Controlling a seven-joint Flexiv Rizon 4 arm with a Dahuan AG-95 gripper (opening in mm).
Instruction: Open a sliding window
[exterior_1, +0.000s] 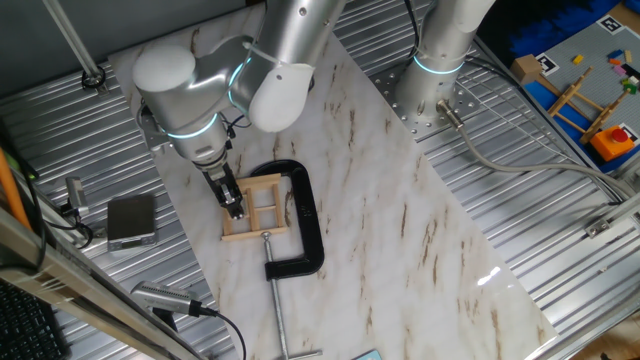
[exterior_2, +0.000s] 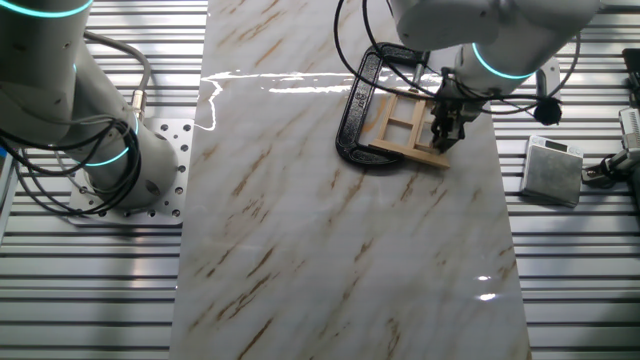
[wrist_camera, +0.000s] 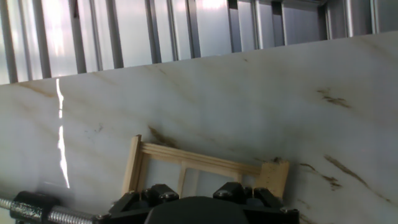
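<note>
We had our gripper (exterior_1: 234, 203) down on the sliding window (exterior_1: 257, 207), its jaw state unclear to us, and the sash apparently not yet slid open.

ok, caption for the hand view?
Gripper low over the clamped sliding window on the marble board.

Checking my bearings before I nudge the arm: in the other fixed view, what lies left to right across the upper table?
Arm base → black C-clamp → sliding window → pincer → small grey box.
</note>
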